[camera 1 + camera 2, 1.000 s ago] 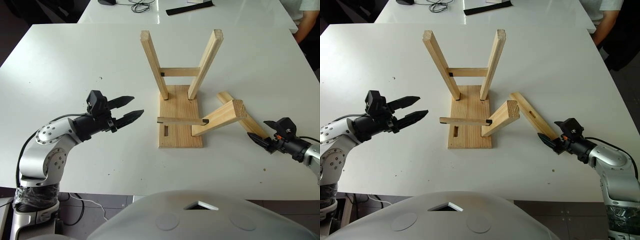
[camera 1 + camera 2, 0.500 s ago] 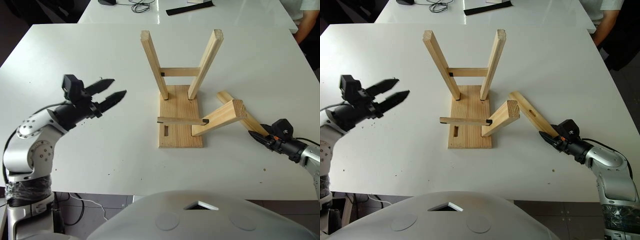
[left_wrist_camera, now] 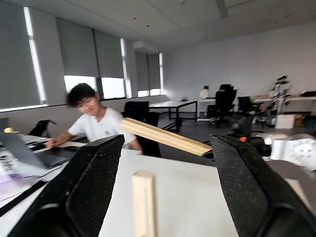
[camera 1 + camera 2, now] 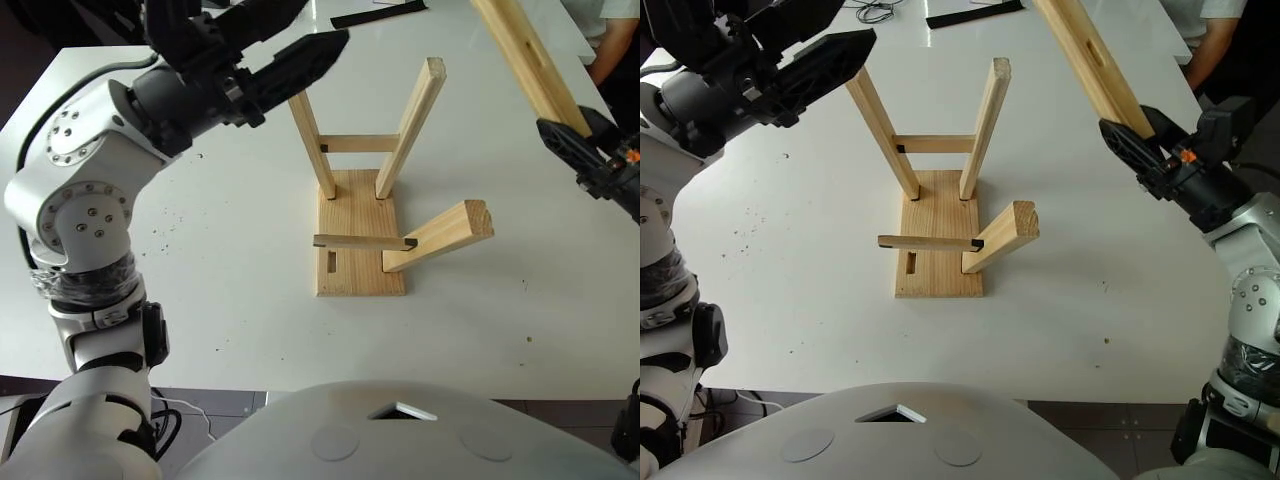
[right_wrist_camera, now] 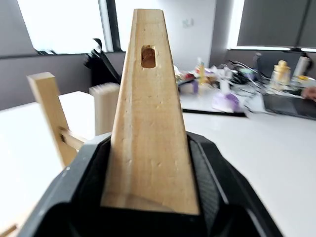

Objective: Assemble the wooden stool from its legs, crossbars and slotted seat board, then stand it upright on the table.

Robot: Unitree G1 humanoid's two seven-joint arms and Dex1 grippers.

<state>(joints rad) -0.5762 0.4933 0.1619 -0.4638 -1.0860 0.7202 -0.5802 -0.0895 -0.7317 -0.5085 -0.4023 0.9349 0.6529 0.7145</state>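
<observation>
On the counter (image 4: 200, 260) lies the slotted seat board (image 4: 365, 275). Its two far slots hold upright legs (image 4: 308, 130) joined by a crossbar (image 4: 358, 144). A third leg (image 4: 440, 235) leans at its near right corner, with a second crossbar (image 4: 365, 241) reaching from it. The right pincer (image 4: 560, 135) is clamped on the fourth leg (image 4: 525, 60), held high and slanting; the right wrist view shows its mortise hole. The left pincer (image 4: 320, 22) gapes wide, holding nothing, high in the air, short of one upright leg's top, which the left wrist view frames in that gap. Half a second ago both arms were far lower and the fourth leg lay flat.

R gripper (image 4: 1135, 135): leg (image 4: 1085, 55) lifted off table (image 4: 1090, 330) | L gripper (image 4: 322, 20): raised
</observation>
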